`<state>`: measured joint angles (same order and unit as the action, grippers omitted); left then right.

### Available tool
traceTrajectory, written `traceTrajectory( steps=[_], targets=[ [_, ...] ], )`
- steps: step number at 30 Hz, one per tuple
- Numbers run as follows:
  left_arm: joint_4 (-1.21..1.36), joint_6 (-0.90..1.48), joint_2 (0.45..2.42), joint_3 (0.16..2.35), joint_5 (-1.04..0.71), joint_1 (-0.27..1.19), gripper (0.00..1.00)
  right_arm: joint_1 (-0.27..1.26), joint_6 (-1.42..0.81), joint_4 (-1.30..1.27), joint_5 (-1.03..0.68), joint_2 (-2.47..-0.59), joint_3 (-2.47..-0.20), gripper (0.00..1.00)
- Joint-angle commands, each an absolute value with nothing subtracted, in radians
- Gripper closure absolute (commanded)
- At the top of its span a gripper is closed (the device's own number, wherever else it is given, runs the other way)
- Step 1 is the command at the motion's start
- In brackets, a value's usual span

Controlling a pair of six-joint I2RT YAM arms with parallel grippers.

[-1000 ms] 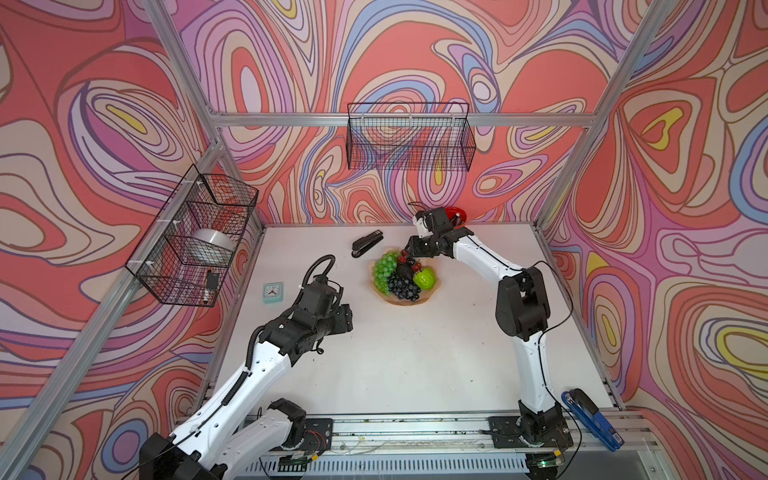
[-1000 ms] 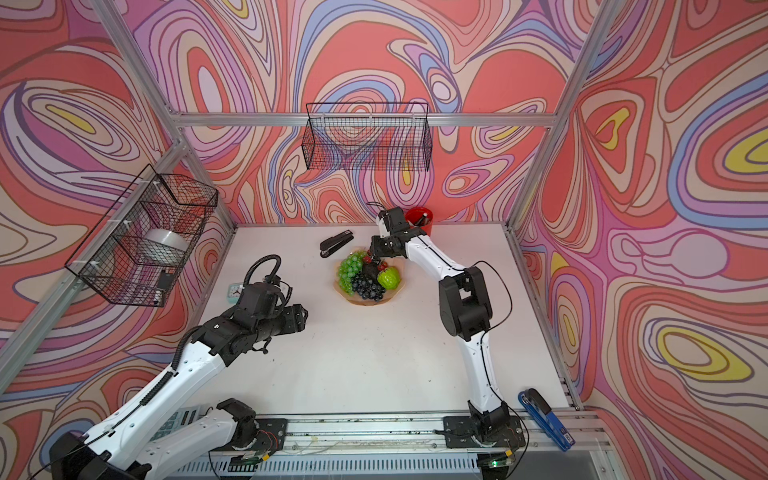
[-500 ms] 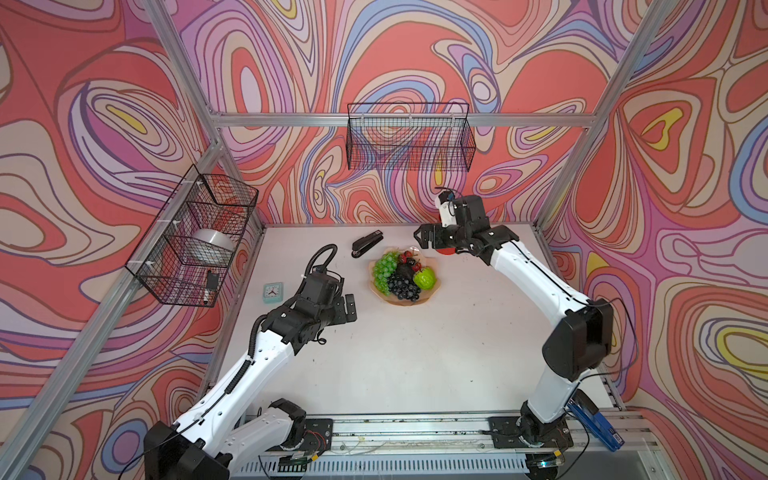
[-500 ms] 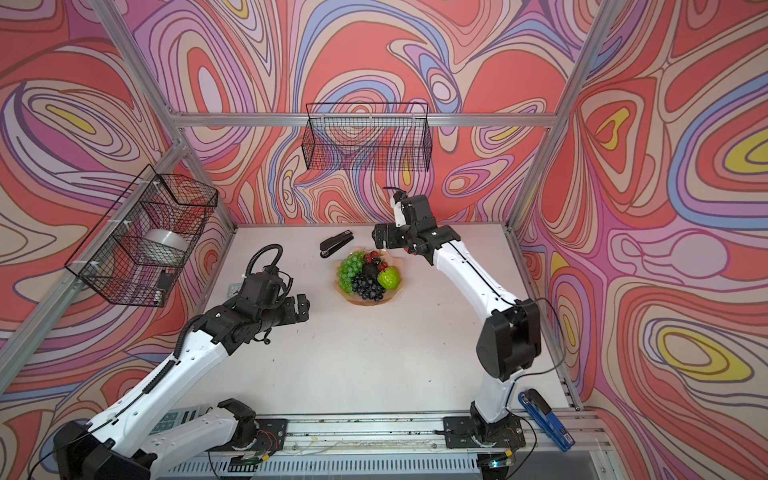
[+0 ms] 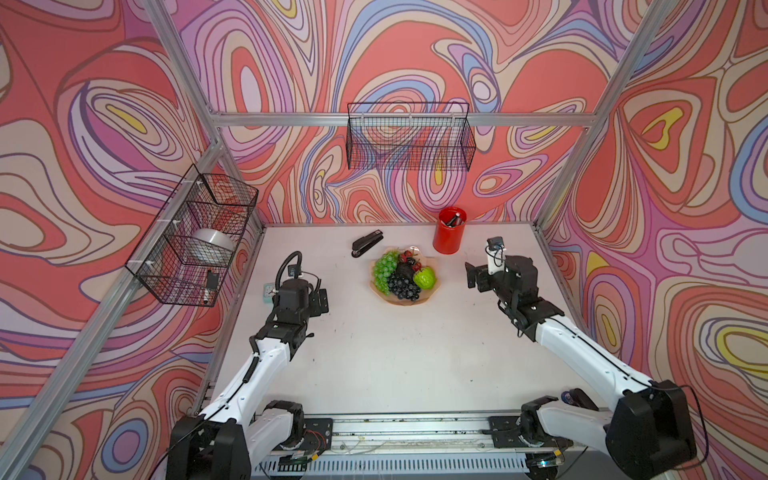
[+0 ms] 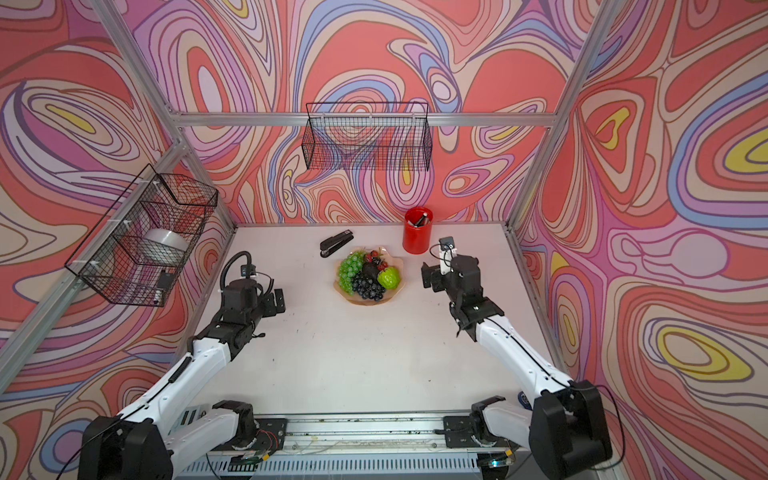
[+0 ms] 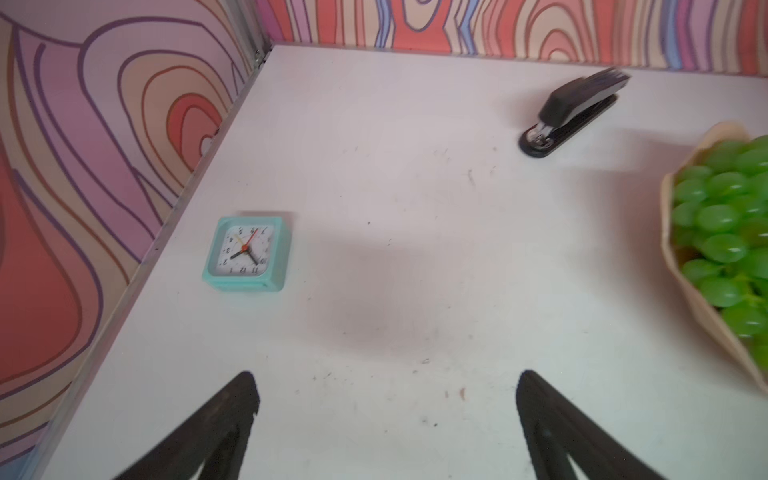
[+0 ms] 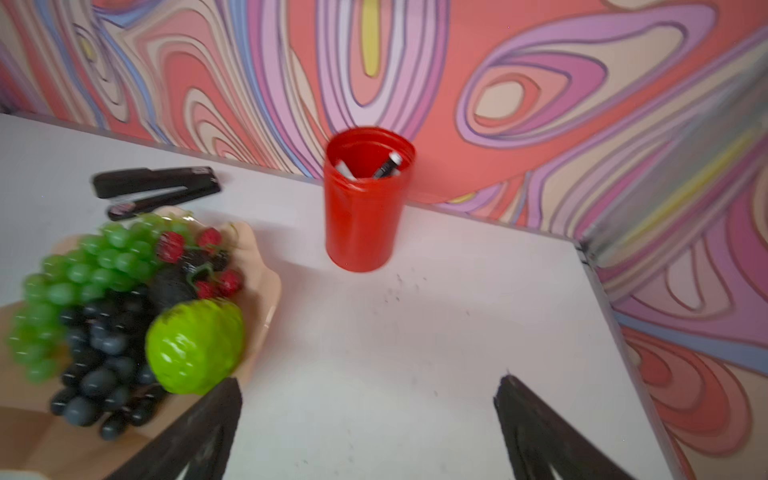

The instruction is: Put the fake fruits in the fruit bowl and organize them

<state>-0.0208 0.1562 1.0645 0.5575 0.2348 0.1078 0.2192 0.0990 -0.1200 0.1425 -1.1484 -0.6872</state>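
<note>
The peach-pink fruit bowl (image 5: 400,301) (image 6: 365,302) stands at the back middle of the white table. In it lie the fake fruits: a green grape bunch (image 5: 384,266), a dark purple grape bunch (image 5: 402,287), a lime-green round fruit (image 5: 424,277), a dark avocado (image 5: 402,270) and red cherries (image 5: 412,255). My left gripper (image 7: 386,399) (image 5: 300,296) hovers left of the bowl, open and empty. To the bowl's right, my right gripper (image 8: 368,399) (image 5: 494,276) is open with nothing between its fingers. The right wrist view has the lime-green fruit (image 8: 195,347) beside one fingertip (image 8: 226,399).
A red cup (image 5: 449,236) holding markers stands behind the bowl to the right, and a black stapler (image 5: 366,242) lies behind it to the left. A teal clock (image 7: 247,253) sits near the left wall. Wire baskets hang on the back wall (image 5: 409,141) and left wall (image 5: 195,232).
My right gripper has opened and pulled back from over the bowl to its right. The left gripper has opened wider and shifted a little toward the back.
</note>
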Motion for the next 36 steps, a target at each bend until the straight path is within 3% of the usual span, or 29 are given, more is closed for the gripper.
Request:
traceTrajectory(
  steps=[1, 8, 13, 18, 20, 36],
  targets=[
    [0.247, 0.051, 1.094, 0.458, 0.262, 0.089, 0.00, 0.130, 0.041, -0.370, 0.147, -1.069, -0.492, 0.02],
    [0.644, -0.001, 1.284, 0.348, 0.203, 0.058, 0.00, 0.079, 0.002, -0.839, 0.153, -1.301, -0.295, 0.02],
    [0.628, -0.011, 1.390, 0.433, 0.141, 0.049, 0.00, 0.040, 0.012, -0.885, 0.051, -1.514, -0.395, 0.02],
    [0.949, 0.004, 1.542, 0.354, 0.137, 0.043, 0.00, -0.027, -0.043, -0.902, -0.008, -1.648, -0.465, 0.02],
    [0.863, 0.030, 1.526, 0.373, 0.170, 0.042, 0.00, -0.044, -0.062, -1.047, -0.032, -1.723, -0.432, 0.01],
    [0.902, 0.033, 1.539, 0.368, 0.173, 0.038, 0.00, -0.042, -0.031, -0.950, -0.063, -1.707, -0.468, 0.02]
  ],
)
